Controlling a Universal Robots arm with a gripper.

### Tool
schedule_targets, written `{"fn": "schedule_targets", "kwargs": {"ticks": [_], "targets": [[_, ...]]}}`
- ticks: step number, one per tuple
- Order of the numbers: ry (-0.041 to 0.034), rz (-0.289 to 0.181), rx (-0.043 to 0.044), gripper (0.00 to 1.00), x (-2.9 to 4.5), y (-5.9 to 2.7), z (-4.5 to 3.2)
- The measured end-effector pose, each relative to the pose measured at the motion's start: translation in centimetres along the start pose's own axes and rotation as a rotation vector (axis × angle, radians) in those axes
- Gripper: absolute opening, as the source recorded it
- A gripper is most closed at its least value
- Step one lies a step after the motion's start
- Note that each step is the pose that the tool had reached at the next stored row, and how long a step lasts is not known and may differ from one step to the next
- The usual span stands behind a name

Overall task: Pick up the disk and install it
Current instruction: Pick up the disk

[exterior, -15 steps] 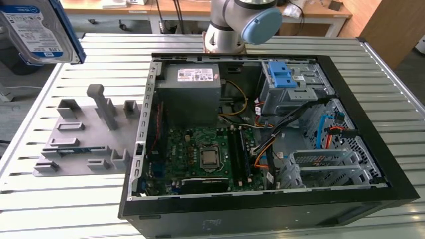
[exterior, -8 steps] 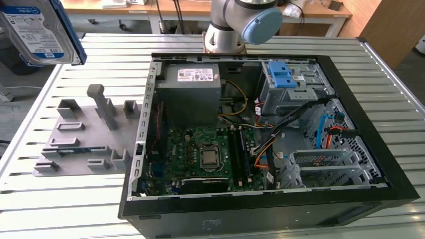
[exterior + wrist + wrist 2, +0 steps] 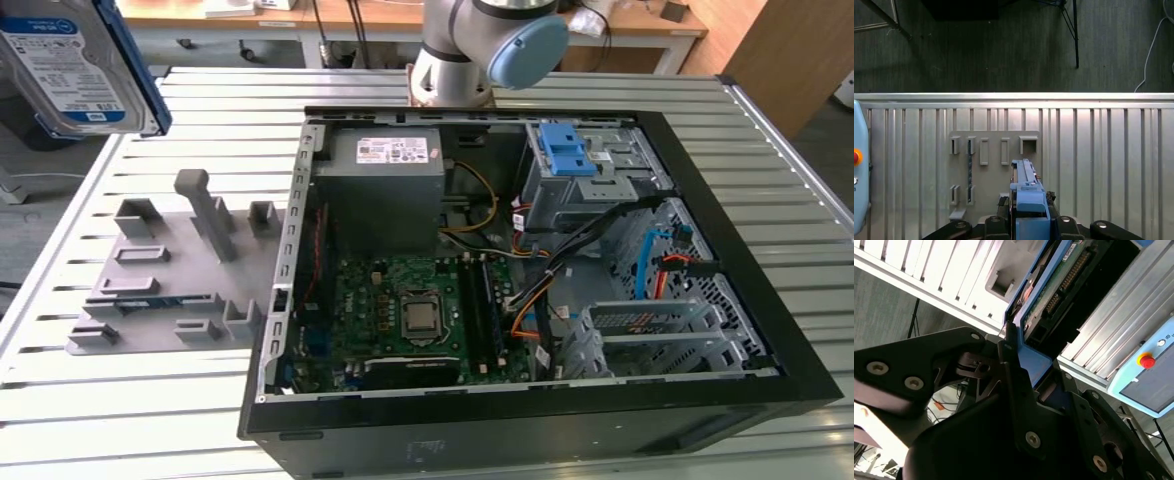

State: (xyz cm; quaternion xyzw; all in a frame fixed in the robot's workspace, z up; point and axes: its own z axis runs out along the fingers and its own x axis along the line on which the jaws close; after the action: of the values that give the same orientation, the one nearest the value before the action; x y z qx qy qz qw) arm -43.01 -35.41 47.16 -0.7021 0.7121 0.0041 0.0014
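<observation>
1. Exterior view: the disk (image 3: pixel 74 65) hangs high at the exterior view's left, clear of the desk (image 3: pixel 174 400) and well apart from the open computer case (image 3: pixel 534 415), with its label side toward the camera.
2. In both wrist views the claw (image 3: pixel 1026 365) is clamped on the disk's blue frame. Black fingers (image 3: pixel 1006 357) press on either side of one end, and the rest of the disk juts out past them.
3. In the first wrist view the disk is edge-on, above the grey holder fixture (image 3: pixel 989 160) that lies on the desk.
4. Risks, as I judge them:
   - The grip is on a narrow plastic edge at one end, so a quick swing could let the disk pivot or slip.
   - Loose cables (image 3: pixel 607 222) cross the case near the drive cage (image 3: pixel 587 170) — they could snag the frame.
   - A tilted approach could jam the disk at the bay.
5. The arm's base joint (image 3: pixel 474 40) stands behind the case. The wrist reaches out over the fixture with the claw pointing down at the desk.
</observation>
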Motion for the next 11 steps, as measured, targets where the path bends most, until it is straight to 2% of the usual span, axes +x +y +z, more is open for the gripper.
{"fn": "schedule_targets", "kwargs": {"ticks": [11], "targets": [[0.0000, 0.000, 0.0000, 0.36, 0.00, 0.00, -1.38]]}}
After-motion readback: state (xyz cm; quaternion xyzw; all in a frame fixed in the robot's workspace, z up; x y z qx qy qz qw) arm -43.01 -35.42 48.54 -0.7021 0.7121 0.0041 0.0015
